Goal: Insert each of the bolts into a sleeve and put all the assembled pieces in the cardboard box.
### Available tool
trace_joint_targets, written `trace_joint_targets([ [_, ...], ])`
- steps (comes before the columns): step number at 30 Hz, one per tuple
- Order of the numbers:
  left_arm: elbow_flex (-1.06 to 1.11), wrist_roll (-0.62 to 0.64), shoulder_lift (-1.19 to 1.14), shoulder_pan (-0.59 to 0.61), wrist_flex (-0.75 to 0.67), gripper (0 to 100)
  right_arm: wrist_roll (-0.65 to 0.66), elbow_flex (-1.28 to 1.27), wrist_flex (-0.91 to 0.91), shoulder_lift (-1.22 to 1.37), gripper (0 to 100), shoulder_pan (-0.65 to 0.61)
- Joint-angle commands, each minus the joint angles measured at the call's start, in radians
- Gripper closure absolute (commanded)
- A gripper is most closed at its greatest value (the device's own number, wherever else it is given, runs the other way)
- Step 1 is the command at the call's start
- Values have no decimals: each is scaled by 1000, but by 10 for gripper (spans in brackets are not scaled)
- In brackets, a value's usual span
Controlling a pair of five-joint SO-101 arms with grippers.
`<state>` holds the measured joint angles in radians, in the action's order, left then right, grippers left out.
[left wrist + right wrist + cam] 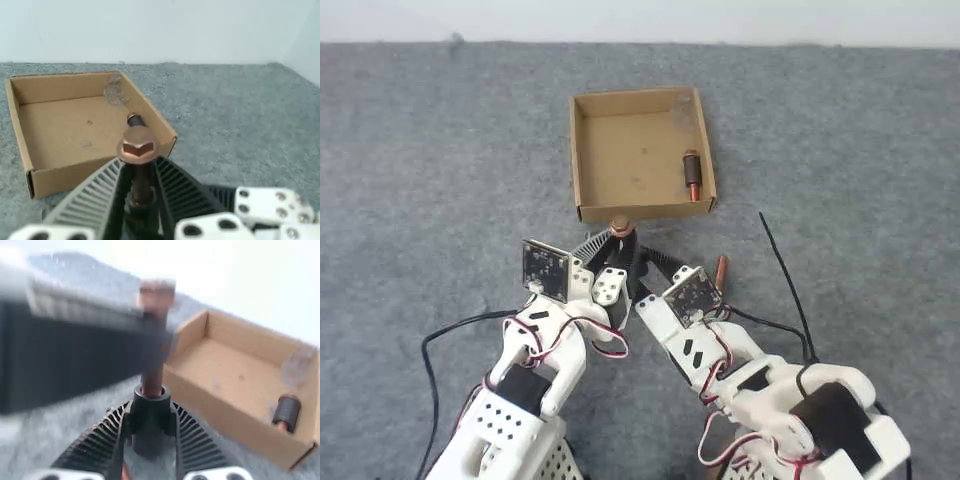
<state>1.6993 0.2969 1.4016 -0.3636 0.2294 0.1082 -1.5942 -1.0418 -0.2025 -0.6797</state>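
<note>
Both pincers meet at centre of high frame, just below box. Right gripper (150,416) clamped on black sleeve (150,400), open mouth facing bolt. Left gripper (140,167) clamped on bolt (138,145) shank, hex head up. Bolt long axis in line with sleeve bore, tip looks just inside mouth. Judged next: push straight along axis. Spare bolt (722,270) on carpet, centre-right. Farther, upper centre: cardboard box (582,150), assembled piece (692,175) by right wall
</note>
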Motion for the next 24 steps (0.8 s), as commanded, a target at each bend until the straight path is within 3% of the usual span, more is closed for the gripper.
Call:
trace_joint_targets([
  [1, -8, 11, -8, 3, 17, 991, 11, 57, -71, -48, 992, 36],
  [7, -8, 11, -8, 2, 17, 991, 2, 57, -74, -59, 992, 36],
  [12, -8, 11, -9, -3, 18, 989, -103, 58, -113, -59, 992, 36],
  [24, -8, 11, -9, -6, 52, 987, -109, 37, -163, -53, 992, 41],
])
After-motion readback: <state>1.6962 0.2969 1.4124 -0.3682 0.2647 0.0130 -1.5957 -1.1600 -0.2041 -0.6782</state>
